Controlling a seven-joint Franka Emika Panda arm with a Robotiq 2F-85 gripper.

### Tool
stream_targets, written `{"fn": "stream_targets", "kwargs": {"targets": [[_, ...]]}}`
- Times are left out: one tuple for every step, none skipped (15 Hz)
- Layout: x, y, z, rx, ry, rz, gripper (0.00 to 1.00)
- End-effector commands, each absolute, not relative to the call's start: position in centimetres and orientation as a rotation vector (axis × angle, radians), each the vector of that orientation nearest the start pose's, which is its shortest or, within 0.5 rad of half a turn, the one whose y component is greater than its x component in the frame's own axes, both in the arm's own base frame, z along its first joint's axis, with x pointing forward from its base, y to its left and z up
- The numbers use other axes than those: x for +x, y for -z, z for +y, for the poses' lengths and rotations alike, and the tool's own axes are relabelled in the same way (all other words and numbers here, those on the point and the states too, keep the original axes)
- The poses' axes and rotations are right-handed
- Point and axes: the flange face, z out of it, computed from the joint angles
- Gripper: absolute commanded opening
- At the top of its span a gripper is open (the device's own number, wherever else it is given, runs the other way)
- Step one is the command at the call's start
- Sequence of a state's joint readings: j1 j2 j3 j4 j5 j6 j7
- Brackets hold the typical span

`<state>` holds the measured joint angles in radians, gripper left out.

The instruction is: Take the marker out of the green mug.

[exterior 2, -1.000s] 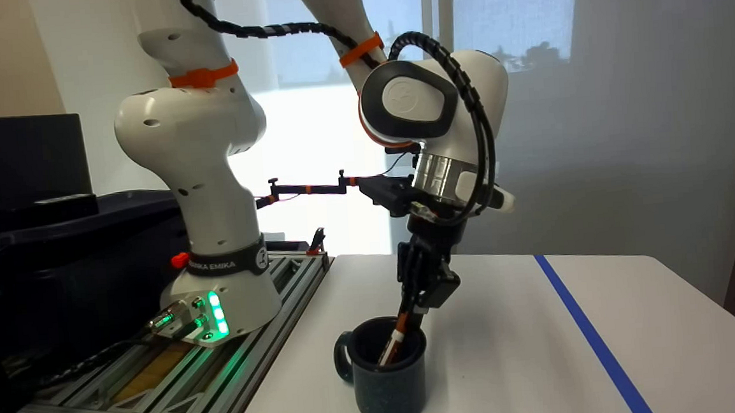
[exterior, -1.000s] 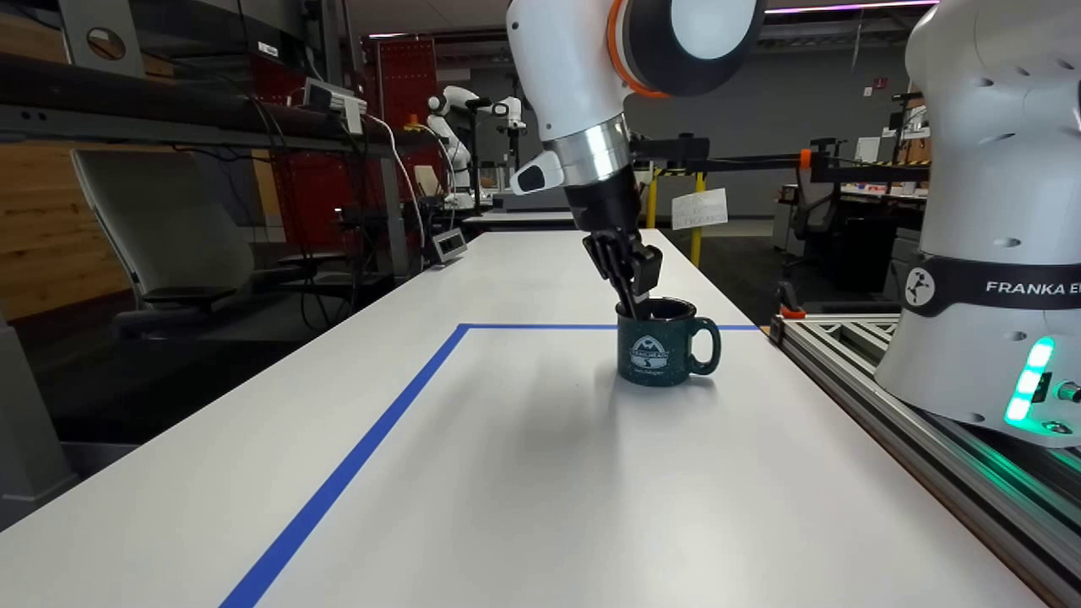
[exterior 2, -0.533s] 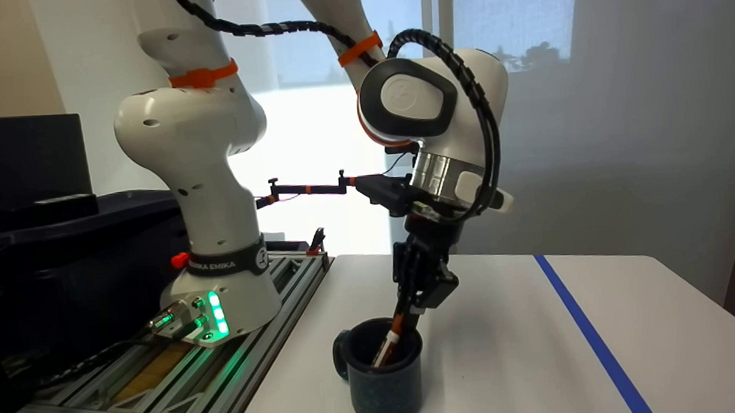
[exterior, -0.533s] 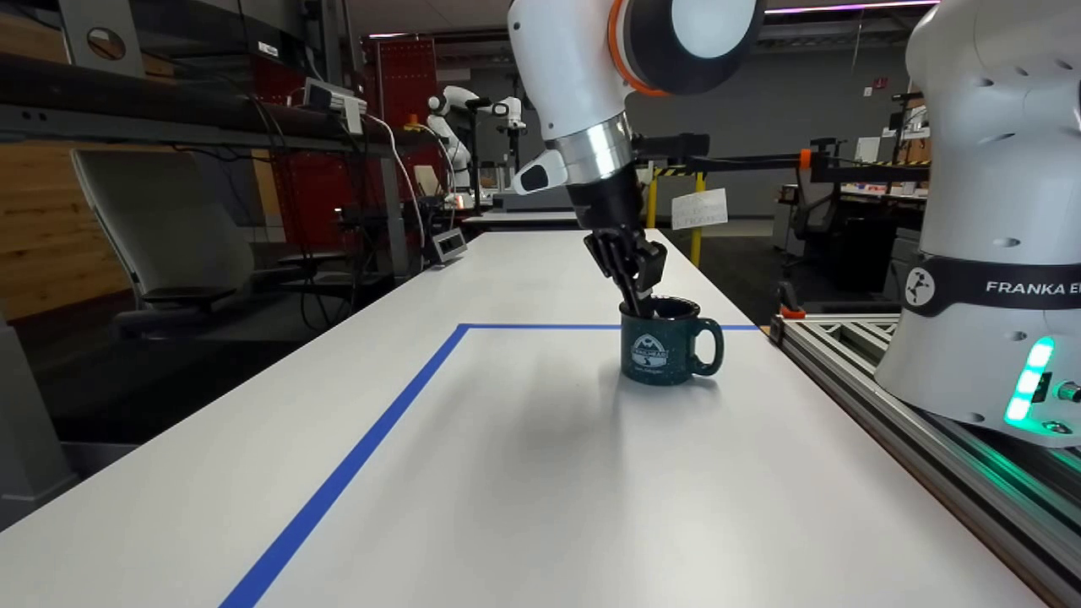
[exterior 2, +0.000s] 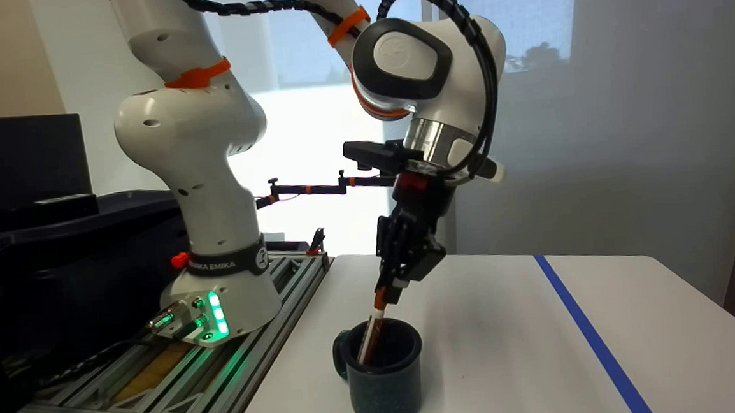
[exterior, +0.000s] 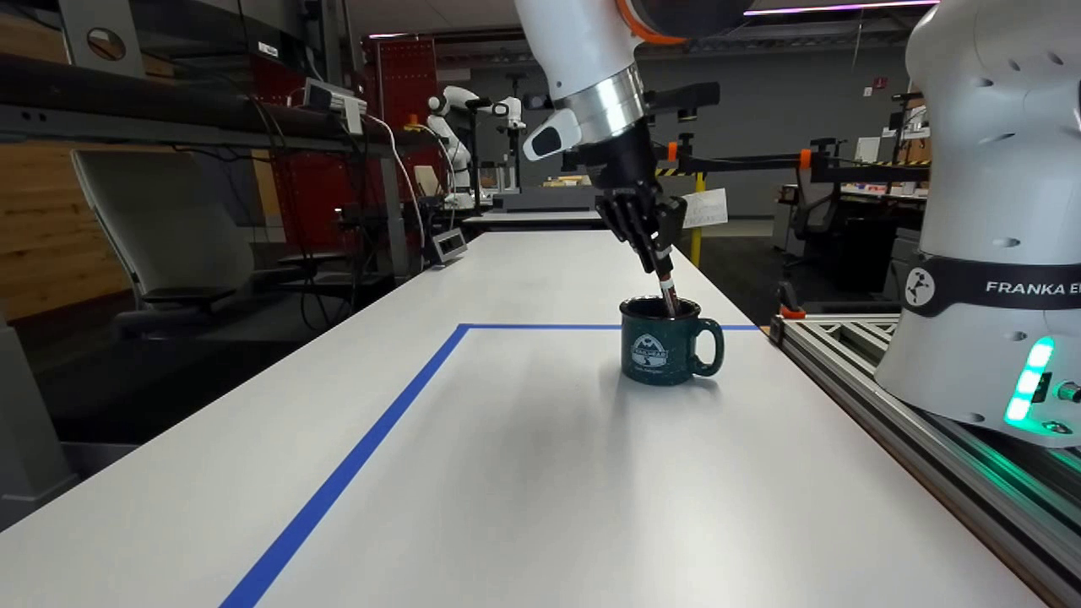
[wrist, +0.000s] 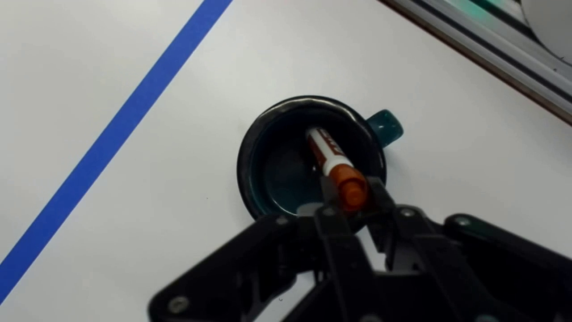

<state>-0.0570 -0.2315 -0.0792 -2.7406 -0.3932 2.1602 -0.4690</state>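
The green mug stands upright on the white table with its handle to the robot-base side. It also shows in an exterior view and in the wrist view. My gripper is shut on the orange cap end of the marker, one finger on each side. The marker hangs tilted, its upper part above the rim in both exterior views. Its lower end is still inside the mug, hidden by the wall. The fingertips are above the mug's rim.
Blue tape marks lines on the white table. The metal rail with the robot base runs along one table edge. A small grey device stands at the far table edge.
My gripper has risen from inside the mug's rim to above it, drawing the marker partly up with it. The mug shifted very slightly earlier and now stands still.
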Motion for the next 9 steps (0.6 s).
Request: {"fn": "stream_targets", "kwargs": {"targets": [[33.4,-30.0,-5.8,-3.078,-0.648,-1.02,0.05],[33.3,-30.6,-5.6,-3.08,-0.651,-1.031,0.05],[33.4,-31.3,-5.5,-3.086,-0.639,-1.036,0.05],[33.7,-32.0,-5.2,-3.089,-0.633,-1.057,0.05],[33.9,-32.6,-5.0,-3.097,-0.62,-1.079,0.05],[34.2,-33.4,-4.5,-3.105,-0.599,-1.112,0.05],[34.5,-34.1,-4.0,-3.117,-0.577,-1.14,0.05],[34.9,-34.8,-3.4,-3.125,-0.545,-1.179,0.05],[35.3,-35.5,-2.8,-3.132,-0.507,-1.222,0.05]]}}
